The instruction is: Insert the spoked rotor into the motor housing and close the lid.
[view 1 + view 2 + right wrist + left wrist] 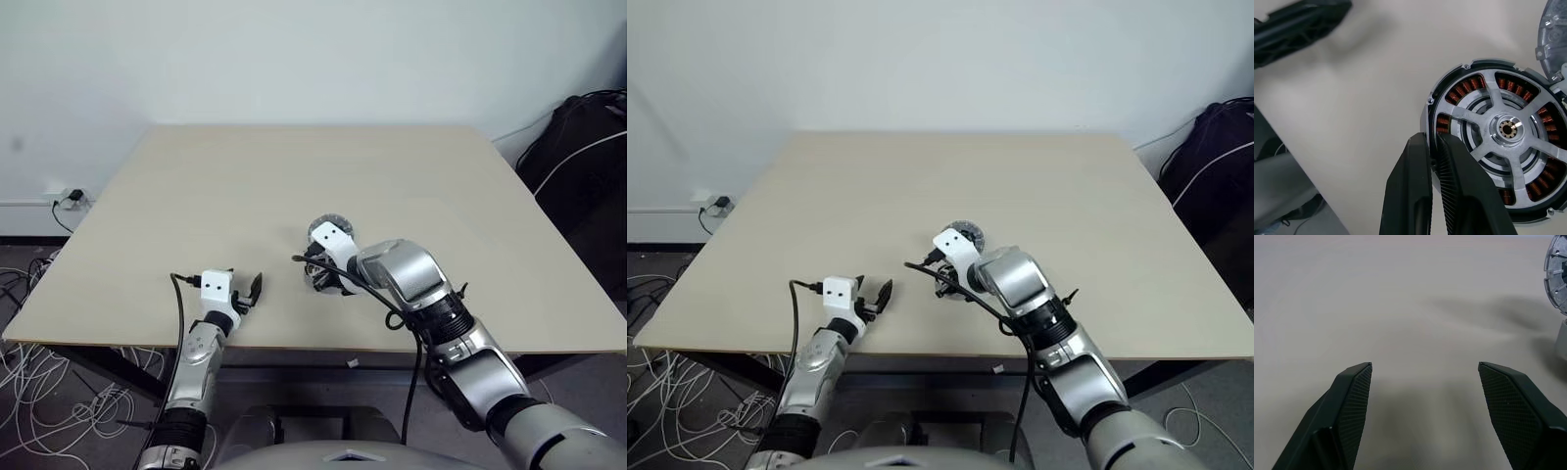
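The motor housing (1467, 86), dark with copper windings inside, lies on the pale table (245, 186). The shiny spoked rotor (1508, 129) sits inside it, hub at the centre. My right gripper (1432, 139) points down at the housing's rim with its fingers shut on it; the rim is pinched between them. From the head the housing (317, 278) is mostly hidden under my right wrist. The grey lid (333, 227) stands tilted up just beyond the housing, against it. My left gripper (1425, 377) rests low near the table's front edge, to the left of the housing, open and empty.
The table's front edge (294, 345) runs close below both grippers. A black bag (588, 147) stands off the table's right side. Cables (29, 362) lie on the floor at the left, by a wall socket (71, 198).
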`<action>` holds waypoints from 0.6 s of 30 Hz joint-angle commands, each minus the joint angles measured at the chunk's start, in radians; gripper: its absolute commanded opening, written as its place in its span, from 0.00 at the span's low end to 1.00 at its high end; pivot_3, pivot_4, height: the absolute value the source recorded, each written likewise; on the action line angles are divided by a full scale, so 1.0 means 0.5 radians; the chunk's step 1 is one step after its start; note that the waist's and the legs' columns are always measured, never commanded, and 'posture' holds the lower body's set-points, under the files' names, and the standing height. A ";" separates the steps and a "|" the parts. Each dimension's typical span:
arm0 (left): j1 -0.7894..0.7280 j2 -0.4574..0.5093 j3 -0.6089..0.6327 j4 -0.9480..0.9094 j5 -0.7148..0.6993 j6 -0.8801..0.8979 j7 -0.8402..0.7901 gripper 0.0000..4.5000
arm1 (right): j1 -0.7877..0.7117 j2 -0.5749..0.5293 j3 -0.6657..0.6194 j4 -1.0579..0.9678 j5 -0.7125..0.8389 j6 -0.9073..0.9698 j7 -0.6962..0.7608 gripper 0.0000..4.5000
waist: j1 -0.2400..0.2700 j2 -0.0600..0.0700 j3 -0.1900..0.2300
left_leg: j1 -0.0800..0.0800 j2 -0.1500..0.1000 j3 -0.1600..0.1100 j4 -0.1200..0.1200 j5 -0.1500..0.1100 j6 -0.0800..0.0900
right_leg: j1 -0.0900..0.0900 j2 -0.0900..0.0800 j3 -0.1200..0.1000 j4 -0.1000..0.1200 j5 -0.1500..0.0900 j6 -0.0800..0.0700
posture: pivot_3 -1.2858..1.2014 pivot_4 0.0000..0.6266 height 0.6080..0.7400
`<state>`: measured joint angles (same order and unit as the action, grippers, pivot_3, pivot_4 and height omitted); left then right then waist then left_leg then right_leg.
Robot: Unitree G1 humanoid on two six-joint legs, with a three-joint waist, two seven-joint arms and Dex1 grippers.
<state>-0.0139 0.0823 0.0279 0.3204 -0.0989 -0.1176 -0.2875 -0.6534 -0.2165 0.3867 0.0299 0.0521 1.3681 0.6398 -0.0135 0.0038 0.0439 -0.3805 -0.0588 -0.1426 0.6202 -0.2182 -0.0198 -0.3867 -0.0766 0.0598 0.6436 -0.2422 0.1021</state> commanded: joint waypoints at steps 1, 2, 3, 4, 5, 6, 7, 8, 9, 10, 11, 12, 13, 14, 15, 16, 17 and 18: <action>-0.014 0.006 0.000 -0.049 -0.019 -0.017 -0.013 0.82 | -0.055 -0.012 -0.031 -0.056 0.054 -0.028 -0.045 0.00 | -0.003 0.000 0.000 | 0.000 0.000 0.000 0.000 0.000 0.000 | 0.000 0.000 0.000 0.000 0.000 0.000 | 0.52 0.00 1.00; -0.014 0.007 0.000 -0.048 -0.019 -0.016 -0.014 0.82 | -0.051 -0.017 -0.028 -0.064 0.069 -0.024 -0.053 0.08 | -0.004 0.000 0.000 | 0.000 0.000 0.000 0.000 0.000 0.000 | 0.000 0.000 0.000 0.000 0.000 0.000 | 0.52 0.00 1.00; -0.015 0.008 0.001 -0.047 -0.020 -0.015 -0.016 0.82 | -0.049 -0.021 -0.027 -0.071 0.085 -0.017 -0.058 0.16 | -0.010 0.000 0.000 | 0.000 0.000 0.000 0.000 0.000 0.000 | 0.000 0.000 0.000 0.000 0.000 0.000 | 0.52 0.00 1.00; -0.016 0.009 0.002 -0.045 -0.021 -0.014 -0.017 0.82 | -0.047 -0.024 -0.027 -0.076 0.099 -0.013 -0.065 0.21 | -0.013 0.000 0.000 | 0.000 0.000 0.000 0.000 0.000 0.000 | 0.000 0.000 0.000 0.000 -0.001 0.000 | 0.52 0.00 1.00; -0.018 0.010 0.002 -0.044 -0.021 -0.013 -0.020 0.82 | -0.046 -0.028 -0.027 -0.083 0.113 -0.010 -0.071 0.28 | -0.016 0.000 0.000 | 0.000 0.001 0.000 0.000 0.000 0.000 | 0.000 0.000 0.000 0.000 -0.001 0.001 | 0.52 0.00 1.00; -0.020 0.011 0.002 -0.041 -0.022 -0.011 -0.022 0.82 | -0.046 -0.026 -0.032 -0.087 0.129 -0.007 -0.077 0.34 | -0.019 0.000 0.000 | 0.000 0.001 0.000 0.000 0.000 0.000 | 0.000 0.000 0.000 0.000 -0.001 0.001 | 0.52 0.00 1.00; -0.023 0.012 0.002 -0.038 -0.022 -0.010 -0.025 0.82 | -0.046 -0.019 -0.047 -0.092 0.147 0.001 -0.083 0.40 | -0.020 0.000 0.000 | 0.000 0.000 0.000 0.000 0.000 0.000 | 0.001 0.000 0.000 0.000 -0.001 0.001 | 0.52 0.00 1.00; -0.026 0.014 0.002 -0.034 -0.022 -0.010 -0.029 0.82 | -0.050 -0.010 -0.063 -0.099 0.169 0.008 -0.087 0.47 | -0.021 0.000 0.000 | 0.000 0.000 0.000 0.000 0.000 0.000 | 0.001 0.000 0.000 0.000 -0.001 0.001 | 0.52 0.00 1.00; -0.029 0.015 0.002 -0.030 -0.021 -0.010 -0.032 0.82 | -0.053 -0.001 -0.080 -0.109 0.193 0.010 -0.086 0.55 | -0.022 0.000 0.000 | 0.000 0.001 0.000 0.000 0.000 0.000 | 0.001 0.000 0.000 0.001 -0.001 0.001 | 0.52 0.00 1.00; -0.032 0.016 0.003 -0.026 -0.022 -0.009 -0.035 0.82 | -0.059 0.016 -0.110 -0.130 0.233 0.017 -0.074 0.62 | -0.023 0.000 0.000 | 0.000 0.001 0.000 0.000 0.000 0.000 | 0.001 0.000 0.000 0.001 -0.001 0.001 | 0.52 0.00 1.00; -0.034 0.016 0.003 -0.023 -0.021 -0.009 -0.037 0.82 | -0.068 0.018 -0.120 -0.152 0.264 0.015 -0.060 0.68 | -0.024 0.000 0.000 | 0.000 0.001 0.000 0.000 0.000 0.000 | 0.001 0.000 0.000 0.001 -0.001 0.001 | 0.52 0.00 1.00; -0.035 0.016 0.003 -0.022 -0.020 -0.008 -0.039 0.82 | -0.074 0.015 -0.132 -0.183 0.299 -0.006 -0.037 0.68 | -0.024 0.000 0.000 | 0.000 0.001 0.000 0.000 0.000 0.000 | 0.001 0.000 0.000 0.001 -0.001 0.001 | 0.52 0.00 1.00; -0.039 0.016 0.004 -0.017 -0.020 -0.007 -0.041 0.82 | -0.078 0.005 -0.133 -0.214 0.334 -0.047 -0.004 0.68 | -0.024 0.000 0.000 | 0.000 0.001 0.000 0.000 0.000 0.000 | 0.001 0.000 0.000 0.001 -0.001 0.001 | 0.52 0.00 1.00; -0.042 0.016 0.004 -0.014 -0.019 -0.007 -0.043 0.82 | -0.075 -0.029 -0.110 -0.259 0.369 -0.108 0.048 0.68 | -0.025 0.000 0.000 | 0.000 0.001 0.000 0.000 0.000 0.000 | 0.001 0.000 0.000 0.000 -0.001 0.001 | 0.52 0.00 1.00; -0.046 0.016 0.006 -0.008 -0.020 -0.007 -0.045 0.82 | -0.061 -0.096 -0.048 -0.314 0.372 -0.244 0.116 0.68 | -0.025 0.000 0.000 | 0.000 0.001 0.000 0.000 0.000 0.000 | 0.001 0.000 0.000 0.000 -0.001 0.001 | 0.52 0.00 1.00; -0.049 0.016 0.006 -0.004 -0.019 -0.007 -0.046 0.82 | -0.045 -0.168 0.017 -0.359 0.363 -0.385 0.183 0.68 | -0.022 0.000 0.000 | 0.000 0.000 0.000 0.000 0.000 0.000 | 0.001 0.000 -0.001 0.000 -0.001 0.002 | 0.52 0.00 1.00; -0.052 0.016 0.007 0.000 -0.019 -0.008 -0.047 0.82 | -0.023 -0.253 0.086 -0.393 0.342 -0.564 0.268 0.68 | -0.021 0.000 0.000 | 0.000 0.000 -0.001 0.001 0.000 0.000 | 0.004 0.000 -0.003 -0.002 -0.001 0.002 | 0.52 0.00 1.00; -0.054 0.016 0.007 0.003 -0.019 -0.008 -0.048 0.82 | -0.007 -0.325 0.141 -0.408 0.318 -0.711 0.336 0.68 | -0.021 0.000 0.000 | 0.000 0.000 -0.002 0.001 0.000 0.000 | 0.005 0.000 -0.004 -0.002 -0.001 0.002 | 0.52 0.00 1.00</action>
<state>-0.0201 0.0870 0.0295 0.3257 -0.0992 -0.1154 -0.3069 -0.6567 -0.3547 0.4328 -0.1317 0.2211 1.1250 0.7547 -0.0241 0.0038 0.0437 -0.3802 -0.0587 -0.1435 0.6209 -0.2184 -0.0196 -0.3842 -0.0771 0.0575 0.6422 -0.2428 0.1035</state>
